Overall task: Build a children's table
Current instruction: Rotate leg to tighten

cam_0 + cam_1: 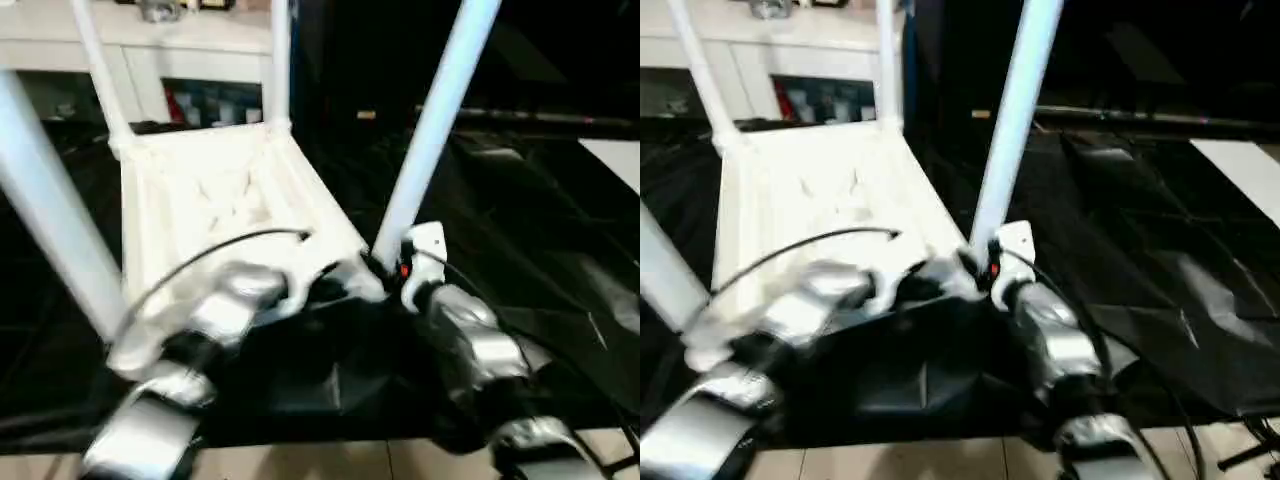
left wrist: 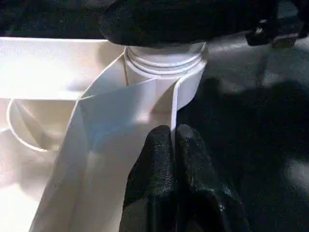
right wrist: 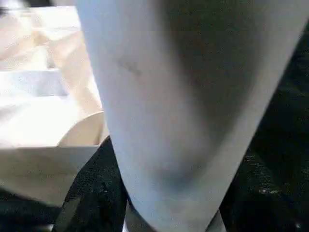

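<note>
— Black cloth covers the big table (image 1: pixel 560 250) in front of us, and beyond its far edge we see a white cabinet (image 1: pixel 150 50). Where is the children's table?

— Its tabletop (image 1: pixel 215 200) lies upside down on the cloth, ribbed underside up, towards the left half of the draped table. We count four legs (image 1: pixel 435 120) standing up from its corner sockets: two at the far corners, one at the near left, one at the near right.

— How do our arms sit?

— Both silver forearms reach forward from the near edge and bend inward to the near right corner of the tabletop. The left forearm crosses low over the tabletop's near edge, a black cable arching above it. The right one comes in from the right side, its wrist right at the foot of that leg.

— And the left gripper (image 2: pixel 174 145)?

— Its two black fingers are closed on the tabletop's thin side wall just below the corner socket (image 2: pixel 166 67).

— The right gripper (image 3: pixel 164 212)?

— We see it straddling the near right leg close above the socket, a black finger (image 3: pixel 91 188) on each side. Whether the fingers actually clamp the tube, we cannot tell.
</note>
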Robot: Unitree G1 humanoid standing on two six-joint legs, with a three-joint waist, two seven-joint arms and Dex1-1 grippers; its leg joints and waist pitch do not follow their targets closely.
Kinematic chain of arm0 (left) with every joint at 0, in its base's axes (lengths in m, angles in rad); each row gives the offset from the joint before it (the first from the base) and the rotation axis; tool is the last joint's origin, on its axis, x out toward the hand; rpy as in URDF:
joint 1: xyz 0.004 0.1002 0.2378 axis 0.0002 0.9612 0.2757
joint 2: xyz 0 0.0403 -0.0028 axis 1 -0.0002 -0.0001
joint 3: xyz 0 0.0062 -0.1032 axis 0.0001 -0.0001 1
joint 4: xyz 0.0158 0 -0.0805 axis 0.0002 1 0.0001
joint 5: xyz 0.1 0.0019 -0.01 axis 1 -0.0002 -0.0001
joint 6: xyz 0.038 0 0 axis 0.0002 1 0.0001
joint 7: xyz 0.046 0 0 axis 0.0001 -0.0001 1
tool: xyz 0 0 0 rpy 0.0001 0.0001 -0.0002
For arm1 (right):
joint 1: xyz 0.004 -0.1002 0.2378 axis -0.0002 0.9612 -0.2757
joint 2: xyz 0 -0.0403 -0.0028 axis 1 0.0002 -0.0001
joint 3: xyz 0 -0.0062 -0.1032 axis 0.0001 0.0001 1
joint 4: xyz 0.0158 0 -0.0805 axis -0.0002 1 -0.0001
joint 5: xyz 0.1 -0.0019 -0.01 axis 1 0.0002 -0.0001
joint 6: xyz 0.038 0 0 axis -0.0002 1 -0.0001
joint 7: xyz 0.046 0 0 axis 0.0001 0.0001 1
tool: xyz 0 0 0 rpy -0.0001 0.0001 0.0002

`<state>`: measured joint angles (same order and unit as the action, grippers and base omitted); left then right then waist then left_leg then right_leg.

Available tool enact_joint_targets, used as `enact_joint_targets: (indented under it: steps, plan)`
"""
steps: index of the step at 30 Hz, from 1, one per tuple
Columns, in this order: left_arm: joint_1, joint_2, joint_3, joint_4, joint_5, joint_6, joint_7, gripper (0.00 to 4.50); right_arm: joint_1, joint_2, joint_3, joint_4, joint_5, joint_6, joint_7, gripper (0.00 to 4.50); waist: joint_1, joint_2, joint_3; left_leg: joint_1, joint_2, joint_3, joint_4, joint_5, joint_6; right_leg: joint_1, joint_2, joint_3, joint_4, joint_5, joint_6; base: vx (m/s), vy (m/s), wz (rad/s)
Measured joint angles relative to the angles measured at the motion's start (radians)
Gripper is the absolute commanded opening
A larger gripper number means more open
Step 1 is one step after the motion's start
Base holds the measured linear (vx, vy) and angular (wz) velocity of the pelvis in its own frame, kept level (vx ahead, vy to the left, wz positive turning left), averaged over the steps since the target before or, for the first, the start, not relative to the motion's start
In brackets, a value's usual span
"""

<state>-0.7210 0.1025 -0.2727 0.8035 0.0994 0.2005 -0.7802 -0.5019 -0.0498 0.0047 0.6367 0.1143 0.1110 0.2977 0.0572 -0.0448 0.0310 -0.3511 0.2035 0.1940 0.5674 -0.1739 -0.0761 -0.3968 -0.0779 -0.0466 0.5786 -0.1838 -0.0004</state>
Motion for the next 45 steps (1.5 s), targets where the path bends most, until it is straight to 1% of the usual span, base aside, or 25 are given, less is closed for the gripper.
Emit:
enact_joint_targets:
  steps: [4, 5, 6, 8, 9, 11, 12, 13, 15, 17, 19, 22, 23, 25, 28, 33, 36, 38, 39, 40, 42, 43, 45]
  plan:
    - [-0.01, -0.005, 0.0, 0.026, 0.012, -0.029, 0.0, 0.0, 0.001, 0.002, 0.0, -0.003, -0.001, 0.001, -0.016, 1.98, 0.002, 0.0, 0.0, 0.0, -0.002, 0.001, 0.0, 0.0, 0.0, 0.001, 0.0, 0.003, -0.002, 0.0, 0.0, 0.0, 0.0, 0.0]
    - [-0.01, -0.005, -0.001, 0.026, 0.012, -0.031, 0.0, 0.0, 0.005, 0.002, -0.001, -0.008, 0.001, 0.002, -0.013, 2.53, 0.002, 0.0, 0.0, 0.0, -0.002, 0.001, -0.001, 0.0, 0.0, 0.001, 0.0, 0.003, -0.002, 0.0, 0.0, 0.0, 0.0, 0.0]
    - [-0.01, 0.001, -0.001, 0.025, 0.012, -0.033, -0.005, 0.0, 0.015, -0.003, -0.008, -0.027, 0.007, 0.006, 0.006, 2.66, 0.004, 0.0, 0.0, 0.0, -0.002, 0.001, -0.001, 0.0, 0.0, 0.0, 0.0, 0.003, -0.002, 0.0, 0.0, 0.0, 0.0, 0.0]
    - [-0.009, 0.01, -0.001, 0.026, 0.01, -0.044, -0.007, 0.0, 0.04, -0.006, -0.009, -0.063, 0.023, 0.015, 0.056, 2.66, 0.003, 0.0, 0.0, 0.0, -0.002, 0.001, -0.004, 0.0, 0.0, 0.0, 0.0, 0.002, -0.001, 0.0, 0.0, 0.0, 0.0, 0.0]
    - [-0.009, 0.016, 0.0, 0.027, 0.008, -0.051, -0.007, 0.0, 0.041, -0.007, -0.009, -0.07, 0.031, 0.02, 0.07, 3.02, 0.001, 0.0, 0.0, 0.0, -0.002, 0.001, -0.005, 0.0, 0.0, -0.002, 0.0, 0.001, -0.001, 0.0, 0.0, 0.0, 0.0, 0.0]
    - [-0.009, 0.03, 0.002, 0.027, 0.005, -0.059, -0.018, 0.0, 0.044, -0.025, -0.007, -0.084, 0.043, 0.039, 0.114, 3.1, 0.001, 0.0, 0.001, 0.0, -0.001, -0.001, -0.007, 0.0, 0.0, -0.003, 0.0, -0.001, -0.001, 0.0, 0.0, 0.0, 0.0, 0.0]
    - [-0.006, 0.038, 0.003, 0.023, 0.004, -0.062, -0.032, 0.0, 0.047, -0.049, 0.003, -0.093, 0.048, 0.046, 0.157, 3.11, 0.001, 0.0, 0.001, 0.0, -0.001, 0.0, -0.007, 0.0, 0.0, -0.004, 0.0, -0.001, -0.001, 0.001, 0.0, 0.0, 0.0, 0.0]
    - [0.001, 0.048, 0.003, 0.014, 0.001, -0.067, -0.053, 0.0, 0.057, -0.076, 0.019, -0.113, 0.053, 0.058, 0.217, 3.3, 0.002, 0.0, 0.001, 0.0, -0.001, 0.0, -0.009, 0.0, 0.0, -0.004, 0.0, -0.001, -0.001, 0.001, 0.0, 0.0, 0.0, 0.0]
    - [0.008, 0.063, 0.004, 0.001, -0.006, -0.07, -0.083, 0.0, 0.065, -0.105, 0.033, -0.131, 0.056, 0.068, 0.277, 3.3, 0.003, 0.001, 0.001, 0.001, -0.001, 0.0, -0.01, 0.0, 0.0, -0.004, 0.0, -0.001, 0.0, 0.003, -0.001, 0.0, 0.0, 0.0]
    - [0.033, 0.098, 0.004, -0.043, -0.02, -0.072, -0.156, 0.0, 0.084, -0.179, 0.071, -0.185, 0.076, 0.1, 0.402, 3.3, 0.006, 0.002, 0.002, 0.0, -0.001, 0.0, -0.01, 0.0, 0.0, -0.004, 0.0, 0.0, 0.0, 0.008, -0.003, 0.0, 0.0, 0.0]
    - [0.062, 0.136, 0.003, -0.092, -0.04, -0.076, -0.238, 0.0, 0.096, -0.231, 0.097, -0.226, 0.089, 0.121, 0.517, 3.3, 0.007, 0.003, 0.002, 0.0, -0.001, 0.001, -0.011, 0.0, 0.0, -0.004, 0.0, 0.0, 0.0, 0.016, -0.001, 0.0, 0.0, 0.0]
    - [0.111, 0.208, 0.001, -0.184, -0.083, -0.055, -0.364, 0.0, 0.112, -0.281, 0.128, -0.264, 0.111, 0.129, 0.638, 3.3, 0.009, 0.004, 0.002, -0.001, 0.002, 0.001, -0.013, 0.0, 0.0, -0.007, 0.001, -0.003, 0.001, 0.016, 0.001, 0.0, 0.0, 0.0]
    - [0.122, 0.219, -0.001, -0.206, -0.089, -0.045, -0.389, 0.0, 0.112, -0.288, 0.137, -0.268, 0.113, 0.132, 0.665, 3.3, 0.011, 0.005, 0.003, -0.002, 0.002, 0.002, -0.013, 0.0, 0.0, -0.008, 0.001, -0.003, 0.001, 0.017, -0.002, 0.052, -0.011, -0.01]
    - [0.133, 0.235, -0.008, -0.241, -0.104, -0.026, -0.434, 0.0, 0.111, -0.296, 0.151, -0.281, 0.12, 0.14, 0.708, 3.3, 0.022, 0.008, 0.004, -0.004, 0.003, 0.003, -0.012, 0.0, 0.0, -0.009, 0.001, -0.003, 0.001, 0.015, -0.002, 0.0, 0.0, 0.0]
    - [0.16, 0.269, -0.015, -0.302, -0.124, 0.006, -0.494, 0.0, 0.111, -0.316, 0.165, -0.286, 0.121, 0.139, 0.754, 3.3, 0.033, 0.007, 0.005, -0.008, 0.003, 0.006, -0.01, -0.002, 0.004, -0.011, 0.001, -0.002, 0.0, 0.013, -0.004, 0.0, 0.0, 0.0]
    - [0.183, 0.295, -0.016, -0.35, -0.143, 0.047, -0.527, 0.0, 0.111, -0.322, 0.177, -0.29, 0.133, 0.143, 0.812, 3.3, 0.033, 0.007, 0.007, -0.008, 0.003, 0.007, -0.008, -0.001, 0.007, -0.011, 0.001, -0.001, 0.001, 0.012, -0.005, 0.0, 0.0, 0.0]
    - [0.186, 0.299, -0.016, -0.352, -0.145, 0.057, -0.534, 0.0, 0.111, -0.322, 0.177, -0.29, 0.151, 0.146, 0.828, 2.88, 0.033, 0.007, 0.008, -0.007, 0.004, 0.006, -0.005, -0.004, 0.002, -0.011, 0.001, -0.001, 0.005, 0.012, -0.005, 0.0, 0.0, 0.0]
    - [0.192, 0.3, -0.014, -0.362, -0.145, 0.063, -0.534, 0.0, 0.111, -0.321, 0.177, -0.29, 0.154, 0.147, 0.838, 2.79, 0.032, 0.007, 0.009, -0.007, 0.004, 0.006, -0.003, -0.004, 0.002, -0.011, 0.001, -0.001, 0.007, 0.012, -0.005, 0.0, 0.0, 0.0]
    - [0.194, 0.301, -0.014, -0.368, -0.145, 0.065, -0.534, 0.0, 0.111, -0.32, 0.177, -0.29, 0.155, 0.148, 0.842, 2.61, 0.031, 0.006, 0.009, -0.007, 0.004, 0.006, -0.002, -0.004, 0.002, -0.011, 0.001, 0.0, 0.008, 0.012, -0.005, 0.0, 0.0, 0.0]
    - [0.196, 0.301, -0.014, -0.371, -0.145, 0.068, -0.534, 0.0, 0.111, -0.319, 0.177, -0.29, 0.155, 0.148, 0.844, 2.61, 0.031, 0.006, 0.01, -0.006, 0.004, 0.006, -0.002, -0.004, 0.002, -0.011, 0.001, 0.0, 0.008, 0.012, -0.005, 0.0, 0.0, 0.0]
    - [0.199, 0.304, -0.014, -0.38, -0.146, 0.079, -0.534, 0.0, 0.111, -0.317, 0.177, -0.289, 0.157, 0.148, 0.856, 2.44, 0.031, 0.006, 0.01, -0.006, 0.004, 0.006, -0.001, -0.004, 0.002, -0.011, 0.001, 0.0, 0.01, 0.012, -0.005, 0.0, 0.0, 0.0]
    - [0.199, 0.304, -0.014, -0.381, -0.147, 0.081, -0.534, 0.0, 0.111, -0.318, 0.177, -0.29, 0.157, 0.147, 0.858, 2.28, 0.031, 0.006, 0.011, -0.006, 0.004, 0.006, -0.001, -0.004, 0.002, -0.011, 0.001, 0.0, 0.011, 0.012, -0.005, 0.0, 0.0, 0.0]
    - [0.199, 0.304, -0.014, -0.383, -0.147, 0.083, -0.534, 0.0, 0.111, -0.318, 0.177, -0.29, 0.157, 0.144, 0.858, 2.24, 0.031, 0.005, 0.011, -0.006, 0.004, 0.006, 0.0, -0.004, 0.002, -0.011, 0.001, 0.0, 0.012, 0.012, -0.005, 0.0, 0.0, 0.0]
